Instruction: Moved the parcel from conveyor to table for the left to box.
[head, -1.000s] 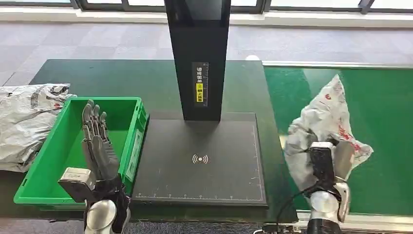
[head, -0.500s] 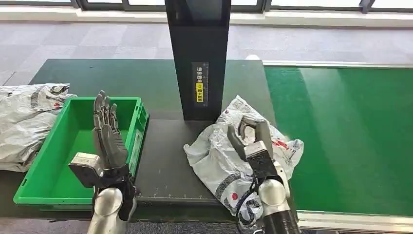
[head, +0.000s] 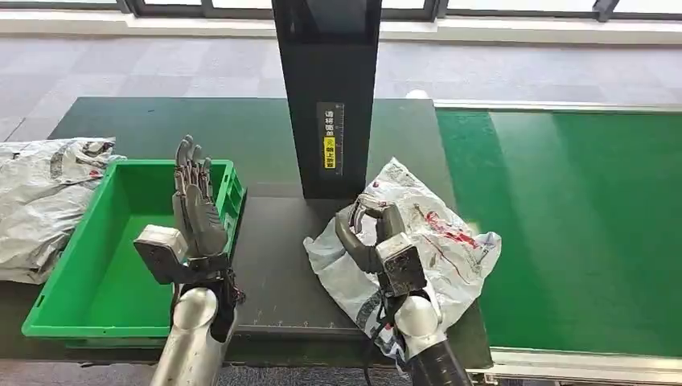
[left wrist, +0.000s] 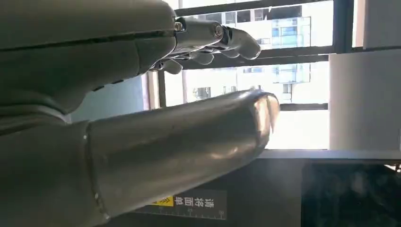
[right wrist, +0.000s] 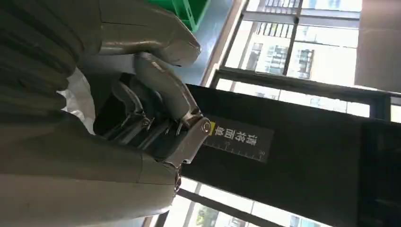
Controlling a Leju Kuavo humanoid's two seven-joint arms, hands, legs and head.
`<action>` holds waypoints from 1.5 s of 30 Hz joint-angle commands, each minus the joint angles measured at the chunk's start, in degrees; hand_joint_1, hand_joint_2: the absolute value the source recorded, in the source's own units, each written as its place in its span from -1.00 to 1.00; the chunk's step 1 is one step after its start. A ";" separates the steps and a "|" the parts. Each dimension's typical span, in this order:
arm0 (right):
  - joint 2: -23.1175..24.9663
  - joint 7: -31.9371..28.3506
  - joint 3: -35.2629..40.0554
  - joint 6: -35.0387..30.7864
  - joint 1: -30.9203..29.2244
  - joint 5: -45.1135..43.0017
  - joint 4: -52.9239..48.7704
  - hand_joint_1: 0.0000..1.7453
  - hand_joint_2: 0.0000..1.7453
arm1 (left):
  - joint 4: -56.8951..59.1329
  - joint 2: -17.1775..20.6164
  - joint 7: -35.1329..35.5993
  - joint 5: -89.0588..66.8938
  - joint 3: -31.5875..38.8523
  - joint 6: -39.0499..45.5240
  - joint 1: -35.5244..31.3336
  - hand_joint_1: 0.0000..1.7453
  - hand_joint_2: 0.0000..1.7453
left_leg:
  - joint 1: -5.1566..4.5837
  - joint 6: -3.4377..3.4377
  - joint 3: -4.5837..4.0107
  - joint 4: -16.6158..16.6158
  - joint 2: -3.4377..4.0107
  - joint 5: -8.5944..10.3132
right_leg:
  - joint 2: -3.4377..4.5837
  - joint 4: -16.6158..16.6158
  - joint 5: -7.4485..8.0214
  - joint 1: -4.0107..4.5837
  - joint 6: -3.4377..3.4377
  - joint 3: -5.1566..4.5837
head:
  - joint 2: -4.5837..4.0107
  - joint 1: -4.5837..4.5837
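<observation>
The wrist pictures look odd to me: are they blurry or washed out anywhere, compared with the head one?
Left wrist view: the bright windows are blown out to white and the left hand close to the lens is soft. Right wrist view: the picture is turned, the right hand is dim against glaring glass. Head view: even daylight, the parcel sharp.

grey carpet tile floor [head: 121,68] runs across 12 o'clock, w/ daylight falling on it. dark window frames [head: 499,10] and a pale sill line the far edge. dark green table [head: 201,129] fills the centre. black post [head: 326,88] stands at 12 on a black base mat [head: 281,273], yellow label on its front. wrist views look out thru windows [left wrist: 293,99] to bright daylight and bldgs outside, dark mullions crossing the glass.
</observation>
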 commanded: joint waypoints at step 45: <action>-8.45 -0.74 3.67 -5.01 9.20 -1.31 -33.56 -1.00 1.00 | 60.36 -3.49 19.77 -66.82 -33.36 -8.74 -21.68 -1.00 1.00 | -0.07 0.03 0.01 0.00 0.03 -0.03 | -0.13 -0.08 0.03 -0.05 -0.01 0.04 | 0.00 0.02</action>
